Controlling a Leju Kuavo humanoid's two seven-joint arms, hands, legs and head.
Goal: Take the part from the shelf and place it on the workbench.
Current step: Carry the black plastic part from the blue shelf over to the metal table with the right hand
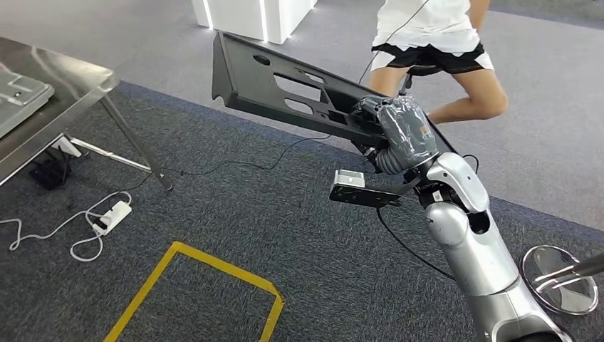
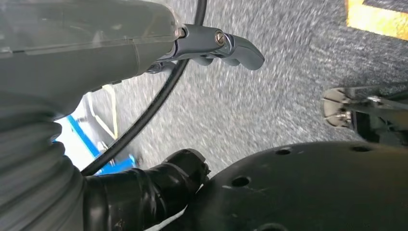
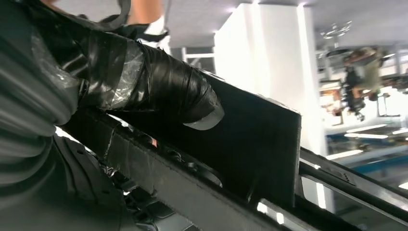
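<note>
Head view, part: the long flat black plastic panel with cut-out slots [image 1: 285,89] is up in the air, tilted, its far end pointing toward the white pillar base [image 1: 253,16]. It touches nothing but the hand.
Head view, right hand: the grey-gloved right hand [image 1: 395,125] grips the panel's near end, fingers wrapped over the edge, with the silver arm [image 1: 474,249] rising from the lower right.
Head view, workbench: the shiny steel workbench [image 1: 53,85] sits at the left edge, well apart from the panel, with a grey tray-like piece [image 1: 18,96] on it.
Head view, floor room: dark carpet between bench and arm is mostly open; a white power strip with its cord [image 1: 110,214] lies near the bench leg, and yellow floor tape [image 1: 214,267] marks a box below.
Head view, person: a person in a white top and dark shorts [image 1: 434,43] sits just behind the panel's near end.
Head view, stool base: a round chrome base [image 1: 559,278] sits beside the arm.
Left wrist view, left hand: the left hand [image 2: 211,45] hangs over blurry carpet, fingers curled in, and it looks like nothing is in them.
Right wrist view, grip: taped black fingers [image 3: 159,91] press on the panel's face, near its square cut end [image 3: 288,159].
</note>
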